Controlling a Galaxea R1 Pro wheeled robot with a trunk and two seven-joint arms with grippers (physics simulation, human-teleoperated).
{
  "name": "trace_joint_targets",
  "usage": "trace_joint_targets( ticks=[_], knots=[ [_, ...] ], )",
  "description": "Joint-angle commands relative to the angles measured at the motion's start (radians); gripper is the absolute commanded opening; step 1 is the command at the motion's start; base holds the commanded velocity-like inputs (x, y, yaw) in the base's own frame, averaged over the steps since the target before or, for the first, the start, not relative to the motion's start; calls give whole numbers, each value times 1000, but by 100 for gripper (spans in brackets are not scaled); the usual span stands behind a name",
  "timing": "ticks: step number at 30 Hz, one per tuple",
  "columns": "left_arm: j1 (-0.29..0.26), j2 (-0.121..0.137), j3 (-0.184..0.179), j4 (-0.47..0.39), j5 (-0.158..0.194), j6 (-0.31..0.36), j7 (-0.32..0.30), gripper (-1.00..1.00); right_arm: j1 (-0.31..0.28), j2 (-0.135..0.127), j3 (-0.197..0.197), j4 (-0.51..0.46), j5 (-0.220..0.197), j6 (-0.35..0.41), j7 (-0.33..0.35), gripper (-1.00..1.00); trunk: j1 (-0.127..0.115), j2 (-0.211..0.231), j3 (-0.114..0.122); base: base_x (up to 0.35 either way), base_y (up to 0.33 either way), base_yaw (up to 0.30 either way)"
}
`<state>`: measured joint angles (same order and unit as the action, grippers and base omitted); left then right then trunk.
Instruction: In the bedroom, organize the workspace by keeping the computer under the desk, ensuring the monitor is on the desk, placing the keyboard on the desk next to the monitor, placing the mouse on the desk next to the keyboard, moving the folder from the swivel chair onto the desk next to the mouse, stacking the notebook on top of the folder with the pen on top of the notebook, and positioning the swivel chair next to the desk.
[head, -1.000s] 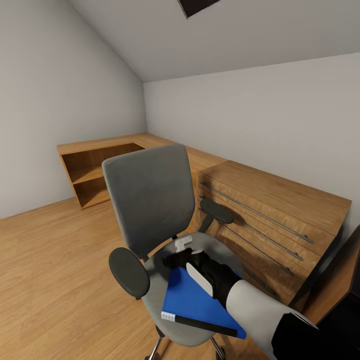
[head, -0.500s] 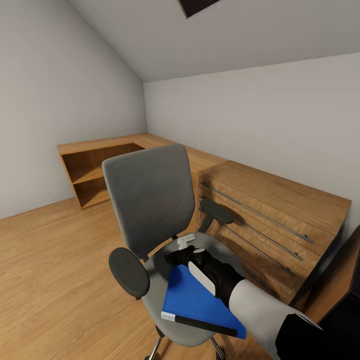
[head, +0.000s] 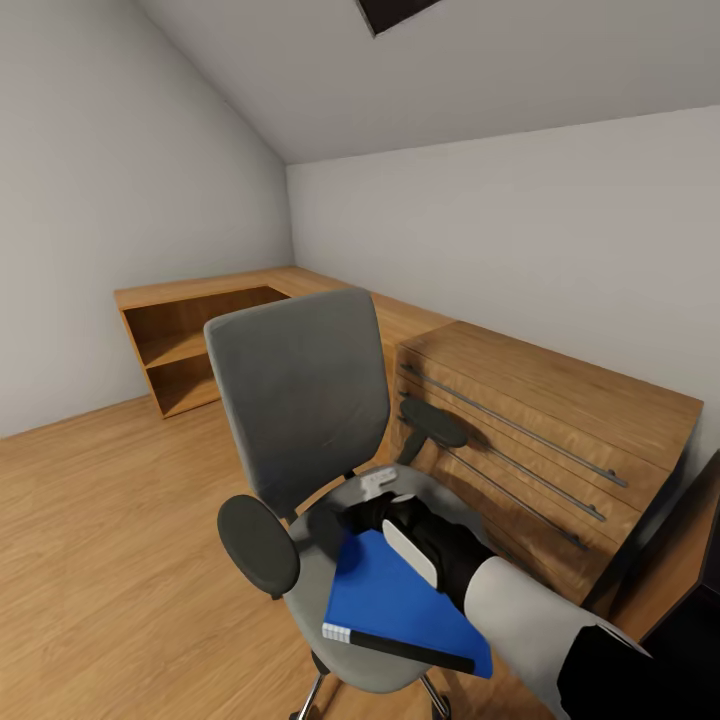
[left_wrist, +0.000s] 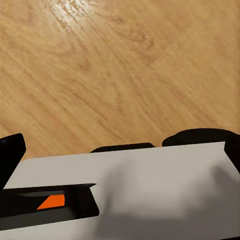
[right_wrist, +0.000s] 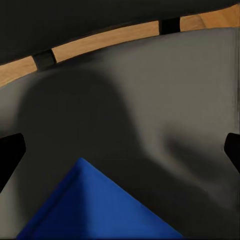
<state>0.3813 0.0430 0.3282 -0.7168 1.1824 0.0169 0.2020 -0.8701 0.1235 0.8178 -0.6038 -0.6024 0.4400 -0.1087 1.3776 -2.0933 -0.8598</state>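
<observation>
A wooden drawer chest with long grey rail handles is seen against the grey wall. A low open wooden shelf unit adjoins it leftward. Wood-plank floor lies before both.

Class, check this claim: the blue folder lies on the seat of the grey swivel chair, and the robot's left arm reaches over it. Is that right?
One detail is wrong: the right arm reaches over it, not the left. The head view shows the right gripper above the blue folder, which does lie on the seat of the grey swivel chair.

Bright blue folder lies flat on the grey swivel chair seat, lower centre of frame.
</observation>
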Motion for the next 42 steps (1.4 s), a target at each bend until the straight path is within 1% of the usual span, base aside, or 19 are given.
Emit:
trace_joint_targets(
  ticks=[1,2,4,6,10,11,13,16,17,18,22,23,42],
  knots=[
    [1,0,0,-3,8,2,5,100,0,-8,6,-14,-11,9,-9,100,0,0,-1,0,0,0],
    [1,0,0,-3,8,2,5,100,0,-8,6,-14,-11,9,-9,100,0,0,-1,0,0,0],
    [1,0,-1,-3,8,2,5,100,5,-33,7,-58,-12,31,-9,100,0,0,-1,0,0,0],
    [1,0,-2,-3,8,1,5,100,15,-69,7,-124,-13,65,-9,100,0,0,-1,0,0,0],
    [1,-1,-8,-3,7,0,5,100,51,-156,4,-293,-13,150,-11,100,0,0,-1,0,0,0],
    [1,-1,-15,-3,7,0,5,100,61,-174,-1,-333,-13,168,-13,100,0,0,-1,0,0,0],
    [1,-1,-36,-3,7,-1,5,100,82,-204,-20,-405,-13,195,-21,100,0,0,-1,0,0,0],
    [1,-1,-68,-3,7,-3,5,100,122,-230,-57,-493,-12,220,-47,100,0,0,-1,-28,0,0],
    [-5,5,-62,3,2,-9,5,100,115,-235,-62,-487,-12,218,-52,100,0,0,-1,0,0,0],
    [-10,11,-66,6,-2,-14,2,100,110,-239,-65,-481,-11,217,-58,100,0,0,-1,0,0,0],
    [-9,34,-67,8,-3,-15,1,100,96,-238,-64,-477,-11,217,-56,100,0,0,-1,0,0,0],
    [-9,35,-67,8,-3,-15,1,100,96,-238,-64,-477,-11,217,-56,100,0,0,-1,0,0,0],
    [-9,35,-67,8,-3,-15,1,100,96,-238,-64,-477,-11,217,-56,100,0,0,-1,0,0,0]
  ],
)
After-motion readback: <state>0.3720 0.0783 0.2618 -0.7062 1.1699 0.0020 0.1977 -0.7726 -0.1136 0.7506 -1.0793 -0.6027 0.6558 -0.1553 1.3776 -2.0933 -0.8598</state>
